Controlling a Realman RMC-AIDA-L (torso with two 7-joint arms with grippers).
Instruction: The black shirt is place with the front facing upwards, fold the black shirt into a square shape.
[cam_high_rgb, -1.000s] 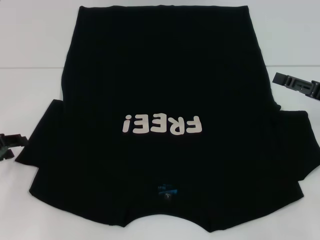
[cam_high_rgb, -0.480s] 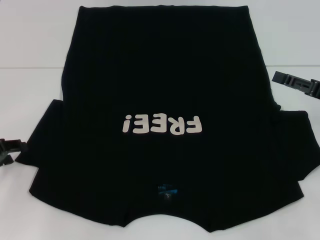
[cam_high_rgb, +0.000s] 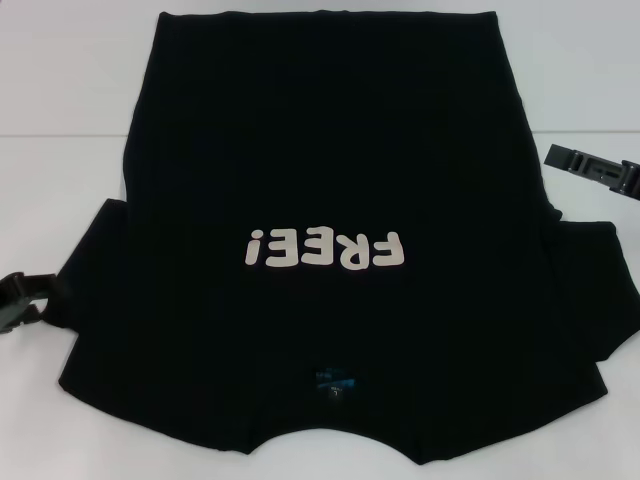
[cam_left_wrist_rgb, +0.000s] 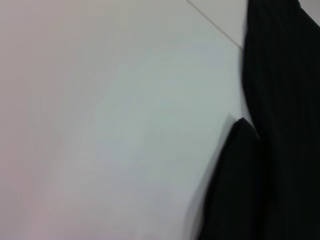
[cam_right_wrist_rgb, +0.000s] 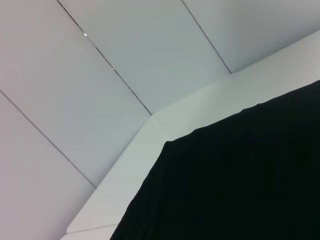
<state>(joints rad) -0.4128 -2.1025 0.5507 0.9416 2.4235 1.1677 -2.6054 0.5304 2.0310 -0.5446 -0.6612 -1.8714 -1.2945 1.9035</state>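
- flat on the white table, the black shirt lies spread with its front up, filling most of the head view.
- cream letters "free!" sit across the chest, reading upside down from the head camera; the small blue neck label is at the near edge, so the collar is toward the robot and the hem lies at the far side.
- both short sleeves are spread out to the sides, one toward each arm; the cloth looks smooth, with no fold made yet.
- left gripper is low at the robot's left, right at the outer edge of the left sleeve, touching or just beside the cloth; i cannot tell which. its jaws stand part open.
- left wrist view: bare table on most of the frame, with the black shirt along one side and a rounded corner of cloth poking out onto the white; no fingers visible.
- right gripper hangs at the robot's right, beside the shirt body and beyond the right sleeve, apart from the cloth; jaw state cannot be told.
- right wrist view: a corner of the black shirt lies near the table's edge, with pale seamed panels behind.
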